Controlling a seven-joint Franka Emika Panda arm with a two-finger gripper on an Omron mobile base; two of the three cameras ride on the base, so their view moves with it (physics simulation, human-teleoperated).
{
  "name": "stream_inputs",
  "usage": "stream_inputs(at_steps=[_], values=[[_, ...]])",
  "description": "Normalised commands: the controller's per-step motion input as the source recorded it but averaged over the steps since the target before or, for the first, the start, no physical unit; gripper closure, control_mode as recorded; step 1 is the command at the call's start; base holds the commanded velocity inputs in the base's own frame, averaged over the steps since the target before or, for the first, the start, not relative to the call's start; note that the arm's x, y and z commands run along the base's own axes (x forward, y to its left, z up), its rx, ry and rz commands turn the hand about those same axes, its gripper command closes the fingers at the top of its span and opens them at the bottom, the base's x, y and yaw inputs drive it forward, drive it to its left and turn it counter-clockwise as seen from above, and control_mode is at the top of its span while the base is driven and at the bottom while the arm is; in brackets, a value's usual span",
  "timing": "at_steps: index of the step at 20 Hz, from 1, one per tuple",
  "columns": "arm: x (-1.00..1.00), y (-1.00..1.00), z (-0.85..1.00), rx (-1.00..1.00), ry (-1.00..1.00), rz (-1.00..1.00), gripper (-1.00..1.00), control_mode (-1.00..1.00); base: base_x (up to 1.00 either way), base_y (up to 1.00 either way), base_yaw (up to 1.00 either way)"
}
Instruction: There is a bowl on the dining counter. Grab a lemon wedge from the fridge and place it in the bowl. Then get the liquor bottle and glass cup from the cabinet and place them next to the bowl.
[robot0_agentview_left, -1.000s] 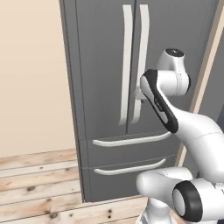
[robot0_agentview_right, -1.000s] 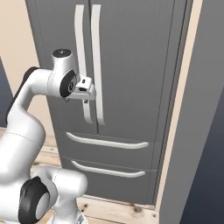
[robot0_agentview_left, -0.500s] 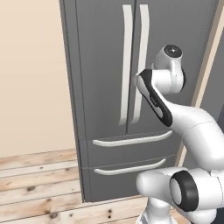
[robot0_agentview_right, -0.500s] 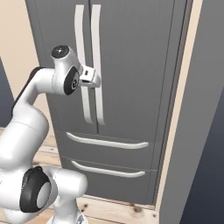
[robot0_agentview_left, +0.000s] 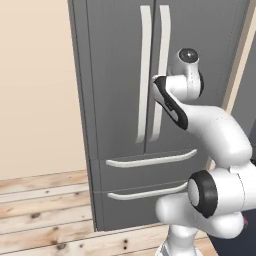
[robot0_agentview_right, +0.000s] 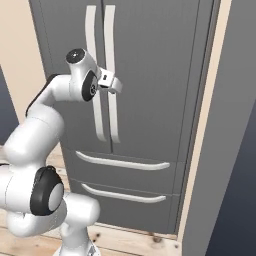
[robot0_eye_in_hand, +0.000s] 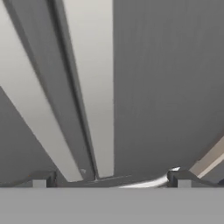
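The fridge (robot0_agentview_left: 115, 75) (robot0_agentview_right: 160, 75) stands in front of me, tall and dark grey, with both doors shut. My gripper (robot0_agentview_right: 114, 85) hovers open and empty at mid height of the two long pale handles (robot0_agentview_right: 111, 40), just short of the right door's handle (robot0_agentview_left: 161, 50). In the hand view the fingertips (robot0_eye_in_hand: 181, 177) stand wide apart, with the gripper (robot0_eye_in_hand: 109, 179) looking straight at that handle (robot0_eye_in_hand: 94, 87) and the door seam beside it. The bowl, dining counter, lemon wedge, liquor bottle, glass cup and cabinet are out of view.
Two lower drawers with curved pale handles (robot0_agentview_left: 150, 160) (robot0_agentview_right: 122, 192) sit below the doors. A beige wall (robot0_agentview_left: 35, 100) lies left of the fridge, and a beige strip (robot0_agentview_right: 205, 125) and a dark grey panel (robot0_agentview_right: 235, 150) lie right. The floor (robot0_agentview_left: 40, 205) is wood planks.
The arm has lifted and swung the open gripper up and to the right, closer to the right door's handle. The fridge stays shut.
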Motion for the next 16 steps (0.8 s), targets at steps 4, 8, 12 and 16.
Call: stream_inputs(at_steps=[4,8,12,16], values=[[0.44,-0.13,0.00,0.00,-0.01,0.05,-1.00,-1.00,0.00,0.00,0.00],[0.60,-0.05,0.00,0.00,-0.01,0.07,-1.00,-1.00,0.00,0.00,0.00],[0.63,-0.01,-0.01,0.00,-0.02,0.05,-1.00,-1.00,0.00,0.00,0.00],[0.53,0.00,-0.04,0.00,-0.01,0.02,-1.00,-1.00,0.00,0.00,0.00]])
